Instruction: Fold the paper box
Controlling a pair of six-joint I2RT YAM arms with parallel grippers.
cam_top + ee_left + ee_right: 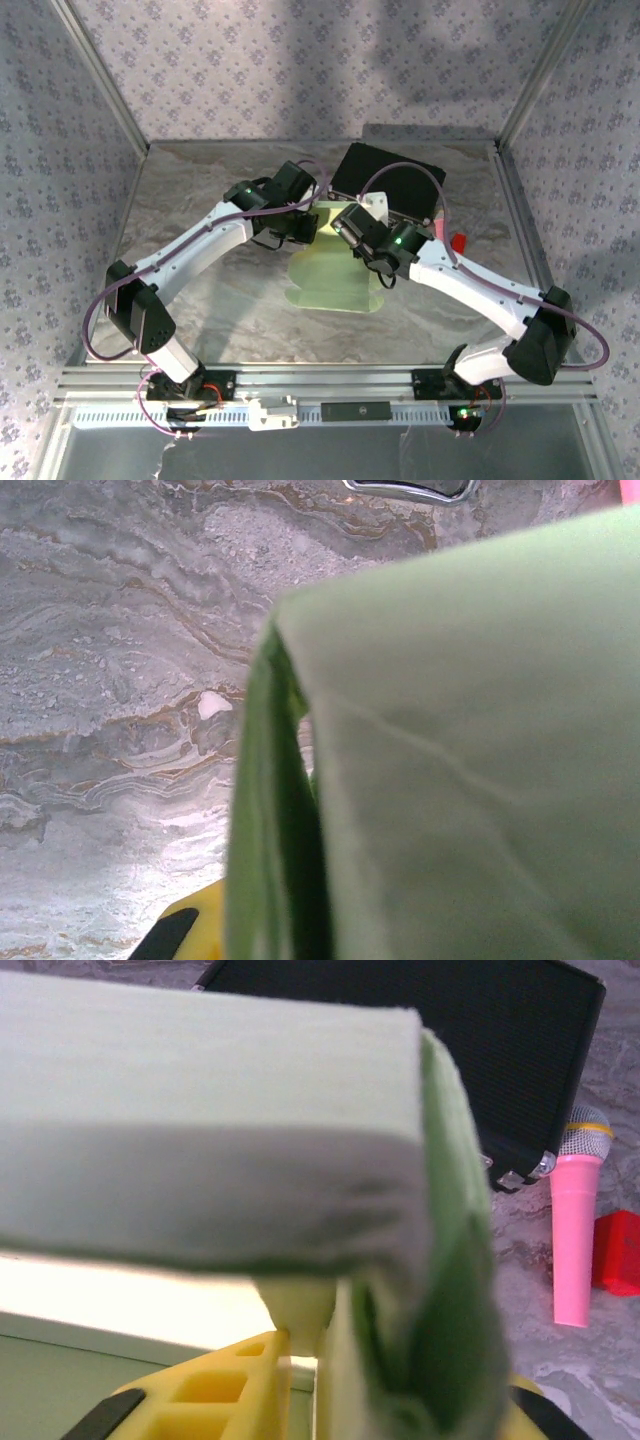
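Observation:
The paper box (335, 275) is pale green card lying mid-table, its far end lifted into folds. My left gripper (305, 222) is at that far end from the left. In the left wrist view the card (470, 730) stands right against the camera, with one yellow finger (185, 925) beside a folded edge; the gripper is shut on it. My right gripper (345, 225) meets the same end from the right. In the right wrist view a folded panel (200, 1110) hangs over a yellow finger (210, 1400), and bunched card sits between the jaws.
A larger black box (390, 185) stands just behind the grippers, also in the right wrist view (450, 1040). A pink toy microphone (573, 1250) and a red object (618, 1250) lie to the right of it. Metal frame posts edge the marble table (200, 190).

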